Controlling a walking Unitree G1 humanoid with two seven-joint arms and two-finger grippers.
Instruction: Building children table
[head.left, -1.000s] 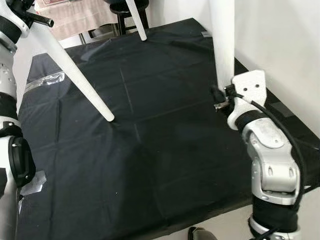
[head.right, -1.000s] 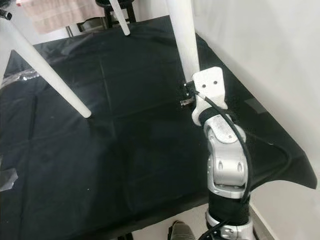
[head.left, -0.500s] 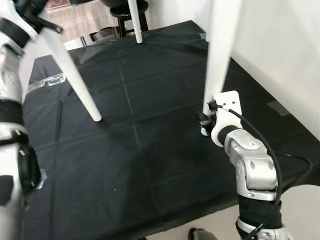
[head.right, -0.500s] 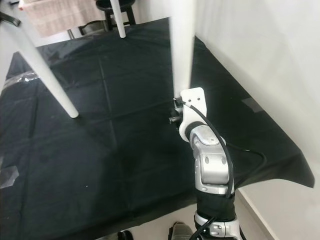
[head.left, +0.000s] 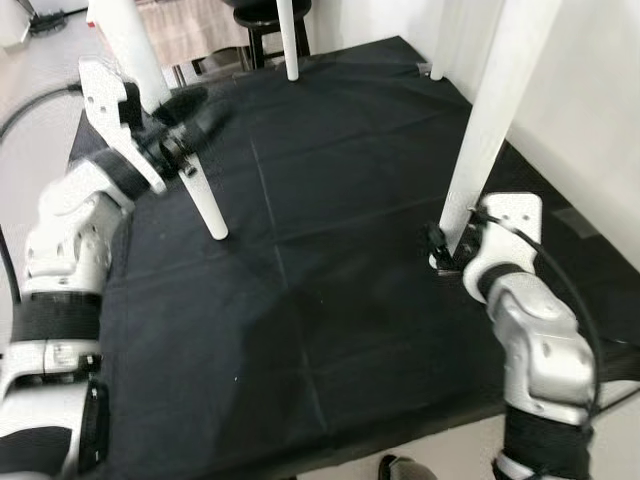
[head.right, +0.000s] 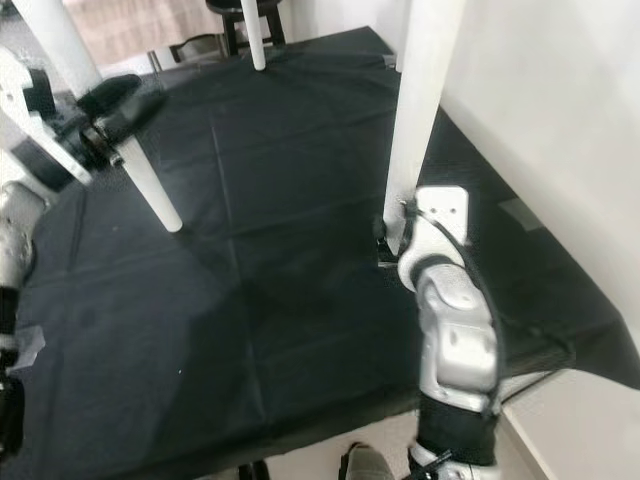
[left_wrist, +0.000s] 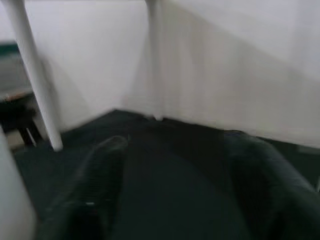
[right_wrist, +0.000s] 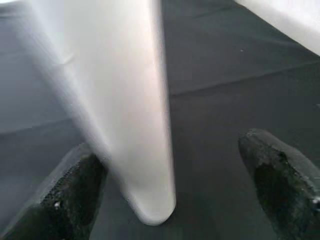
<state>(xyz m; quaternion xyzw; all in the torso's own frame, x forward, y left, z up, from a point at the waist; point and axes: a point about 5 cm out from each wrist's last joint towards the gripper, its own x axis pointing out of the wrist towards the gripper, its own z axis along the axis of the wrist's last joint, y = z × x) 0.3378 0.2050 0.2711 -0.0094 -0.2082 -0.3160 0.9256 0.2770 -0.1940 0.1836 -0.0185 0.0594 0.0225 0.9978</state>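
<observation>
Table standing on black cloth (head.left: 320, 300). Right gripper (right_wrist: 170, 200), fingers spread, straddles near white tapered table leg (head.left: 490, 130); left gripper (head.left: 185, 120) open beside near-left white leg (head.left: 205, 200). Next, likely close and steady.

White table legs (head.left: 490, 130) stand on a plain black cloth (head.left: 320, 300); silver arms (head.left: 535, 340).

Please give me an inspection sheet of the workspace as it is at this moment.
Surface: black cloth covering a work table, creased.
Job's things: white table legs standing on the cloth; near-right leg, near-left leg, far leg.
Clutter: clear tape piece at the cloth's left edge.
Grippers: right pincer open around the near-right leg's foot; left pincer open beside the near-left leg, blurred.
Cables: black cable along the right arm.
Surroundings: white wall; dark stool beyond.
</observation>
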